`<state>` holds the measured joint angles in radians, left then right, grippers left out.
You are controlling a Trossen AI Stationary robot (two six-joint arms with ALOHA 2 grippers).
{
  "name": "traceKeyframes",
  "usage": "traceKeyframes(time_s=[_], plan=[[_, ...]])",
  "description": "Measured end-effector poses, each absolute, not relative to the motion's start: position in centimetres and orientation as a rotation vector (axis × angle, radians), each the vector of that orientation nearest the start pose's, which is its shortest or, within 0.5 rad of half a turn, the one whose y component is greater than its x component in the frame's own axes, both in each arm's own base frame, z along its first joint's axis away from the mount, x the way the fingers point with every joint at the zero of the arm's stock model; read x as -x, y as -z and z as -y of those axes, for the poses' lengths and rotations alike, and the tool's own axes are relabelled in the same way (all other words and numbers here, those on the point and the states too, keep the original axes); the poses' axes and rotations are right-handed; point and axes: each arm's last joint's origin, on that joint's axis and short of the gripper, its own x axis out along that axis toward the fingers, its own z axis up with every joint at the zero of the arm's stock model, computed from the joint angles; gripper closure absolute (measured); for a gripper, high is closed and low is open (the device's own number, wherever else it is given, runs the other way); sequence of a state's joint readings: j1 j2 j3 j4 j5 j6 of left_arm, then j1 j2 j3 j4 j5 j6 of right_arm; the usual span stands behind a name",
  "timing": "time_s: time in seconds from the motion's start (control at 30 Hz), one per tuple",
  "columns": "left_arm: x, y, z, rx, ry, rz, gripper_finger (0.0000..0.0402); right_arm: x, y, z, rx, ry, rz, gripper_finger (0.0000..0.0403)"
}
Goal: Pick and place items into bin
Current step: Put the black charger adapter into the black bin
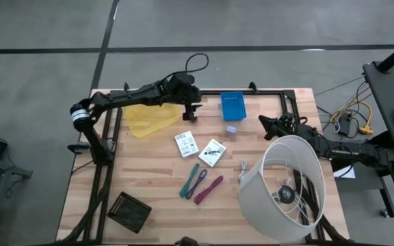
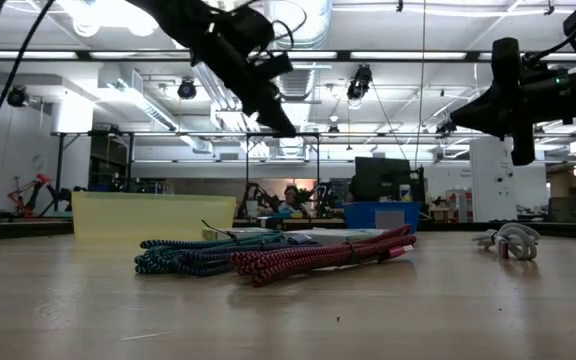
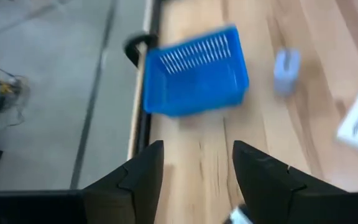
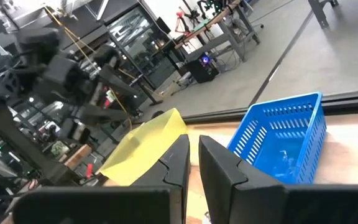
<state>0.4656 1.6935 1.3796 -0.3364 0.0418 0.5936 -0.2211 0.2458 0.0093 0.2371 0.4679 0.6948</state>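
Note:
My left gripper (image 1: 190,115) (image 3: 197,149) hangs open and empty above the table between the yellow bin (image 1: 152,119) and the blue basket (image 1: 232,104) (image 3: 194,71). The lavender bit (image 1: 231,130) (image 3: 286,70) lies near the basket. Two white packets (image 1: 185,143) (image 1: 213,152) lie flat mid-table. Nearer lie the teal (image 1: 190,180), purple (image 1: 200,180) and magenta (image 1: 211,187) cords, and the light grey cable. My right gripper (image 1: 265,126) (image 4: 193,163) hovers shut and empty, right of the lavender bit.
A big white lampshade (image 1: 286,188) hangs above the table, hiding its near right part from the high camera. A flat black square device (image 1: 128,210) sits at the near left. Bare wood shows along the table's left side.

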Motion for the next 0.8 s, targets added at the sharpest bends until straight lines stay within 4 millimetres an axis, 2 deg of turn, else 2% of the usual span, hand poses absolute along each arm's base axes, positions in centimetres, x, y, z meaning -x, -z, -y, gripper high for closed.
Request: traceKeyframes(time_s=[0.3, 0.47, 0.6, 0.8], plan=[[-35.0, -25.9, -18.3, -0.433, -0.012, -1.058, 0.0147, -10.5, -16.8, 3.7, -0.666, 0.663, 0.233, 0.0376], [-36.0, -24.7, -18.8, -0.442, 0.062, -1.143, 0.0141, -10.5, -16.8, 3.7, -0.665, 0.666, 0.228, 0.0376], [-37.3, -23.8, -19.5, -0.45, 0.067, -1.145, 0.0141, -10.5, -16.7, 3.7, -0.665, 0.666, 0.226, 0.0376], [-38.1, -22.3, -20.0, -0.479, 0.131, -1.199, 0.0141, -10.5, -16.7, 3.7, -0.665, 0.667, 0.223, 0.0376]])
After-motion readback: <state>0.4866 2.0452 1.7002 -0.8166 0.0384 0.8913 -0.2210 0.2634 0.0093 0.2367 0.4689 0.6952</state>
